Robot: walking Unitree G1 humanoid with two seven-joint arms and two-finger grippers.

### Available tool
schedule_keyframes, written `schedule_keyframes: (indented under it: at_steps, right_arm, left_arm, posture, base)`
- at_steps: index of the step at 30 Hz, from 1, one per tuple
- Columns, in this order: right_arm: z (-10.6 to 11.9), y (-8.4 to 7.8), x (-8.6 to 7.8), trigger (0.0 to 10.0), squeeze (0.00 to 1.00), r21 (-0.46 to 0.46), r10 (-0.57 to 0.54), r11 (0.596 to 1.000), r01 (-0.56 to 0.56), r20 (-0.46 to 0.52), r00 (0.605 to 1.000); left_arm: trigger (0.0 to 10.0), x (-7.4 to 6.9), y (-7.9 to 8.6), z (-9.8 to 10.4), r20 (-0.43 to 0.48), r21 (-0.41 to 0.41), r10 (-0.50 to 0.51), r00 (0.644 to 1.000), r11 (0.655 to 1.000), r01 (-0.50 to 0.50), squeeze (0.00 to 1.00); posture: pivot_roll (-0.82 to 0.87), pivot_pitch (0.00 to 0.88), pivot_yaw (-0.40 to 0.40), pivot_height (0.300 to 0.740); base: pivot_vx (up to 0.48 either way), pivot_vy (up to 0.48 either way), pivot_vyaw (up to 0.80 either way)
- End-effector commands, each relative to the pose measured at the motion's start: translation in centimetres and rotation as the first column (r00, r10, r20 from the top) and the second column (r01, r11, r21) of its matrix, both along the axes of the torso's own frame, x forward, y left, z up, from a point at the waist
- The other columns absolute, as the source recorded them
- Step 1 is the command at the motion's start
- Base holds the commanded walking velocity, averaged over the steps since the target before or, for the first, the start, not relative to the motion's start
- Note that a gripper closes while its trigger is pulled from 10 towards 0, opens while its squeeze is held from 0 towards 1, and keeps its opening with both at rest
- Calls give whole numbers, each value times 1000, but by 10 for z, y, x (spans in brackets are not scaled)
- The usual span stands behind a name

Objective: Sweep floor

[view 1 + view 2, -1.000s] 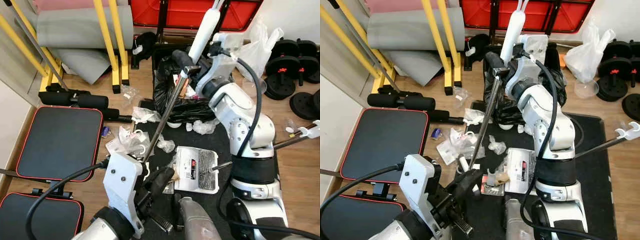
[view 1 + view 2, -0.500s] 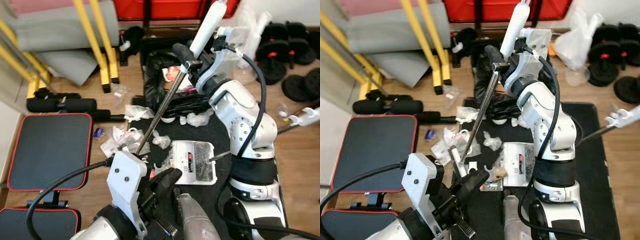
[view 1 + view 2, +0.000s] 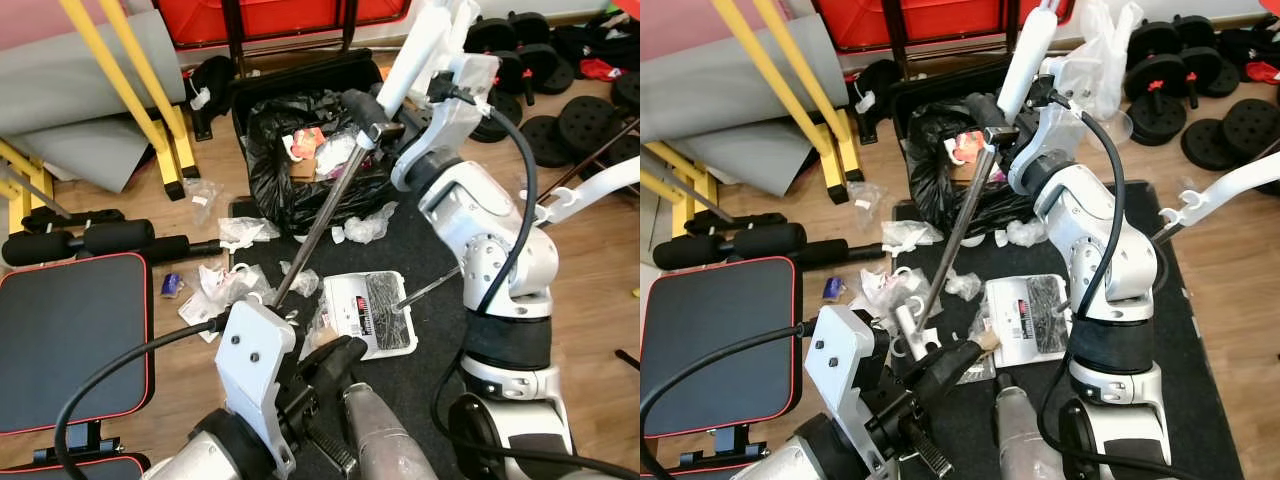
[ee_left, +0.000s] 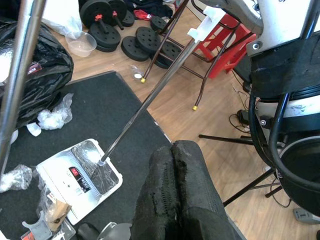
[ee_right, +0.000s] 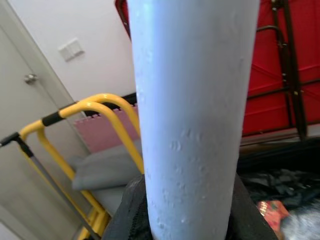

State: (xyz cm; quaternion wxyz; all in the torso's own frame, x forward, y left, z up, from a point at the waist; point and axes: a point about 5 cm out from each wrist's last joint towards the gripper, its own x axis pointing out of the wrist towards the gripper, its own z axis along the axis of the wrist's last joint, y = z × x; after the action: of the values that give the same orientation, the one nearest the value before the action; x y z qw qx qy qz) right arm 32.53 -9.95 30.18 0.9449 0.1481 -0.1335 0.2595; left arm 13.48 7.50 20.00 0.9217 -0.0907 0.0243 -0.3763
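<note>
Head views: our right tool (image 3: 1002, 130) is raised and clamped around the broom handle (image 3: 418, 50), whose white grip runs up past it; the metal shaft (image 3: 958, 233) slants down to the litter on the floor. Our left tool (image 4: 175, 192) sits low with its fingers pressed together, gripping nothing. A white dustpan (image 3: 368, 313) lies on the black mat (image 3: 1180, 330), its long handle (image 4: 150, 100) rising to the right. Crumpled wrappers (image 3: 225, 285) lie beside a black rubbish bag (image 3: 290, 160).

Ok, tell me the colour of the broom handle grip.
White; the broom handle grip shows best in the right wrist view.
</note>
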Motion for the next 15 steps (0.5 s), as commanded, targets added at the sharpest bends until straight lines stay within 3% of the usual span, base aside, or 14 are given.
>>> schedule_keyframes:
  at_steps: [1, 6, 15]
  right_arm:
    - [10, 8, -9, 10000, 0, 26, 80, 996, -82, 51, 995]
    - [11, 10, -10, 10000, 0, 27, 100, 994, -102, 58, 993]
    - [5, 15, -11, 10000, 0, 4, 159, 987, -160, 52, 986]
  left_arm:
    - [10000, -6, -2, -3, -16, 6, -80, 997, 997, 81, 0]
    - [10000, -4, -1, -2, -13, 4, -60, 998, 998, 60, 0]
    - [10000, 11, 13, -1, -7, -45, 125, 992, 991, -125, 0]
  posture:
    - [-61, 345, -59, 740]
    - [-63, 341, -59, 740]
    - [-53, 305, -63, 740]
  base:
    - [0, 0, -800]
    - [0, 0, -800]
    - [0, 0, -800]
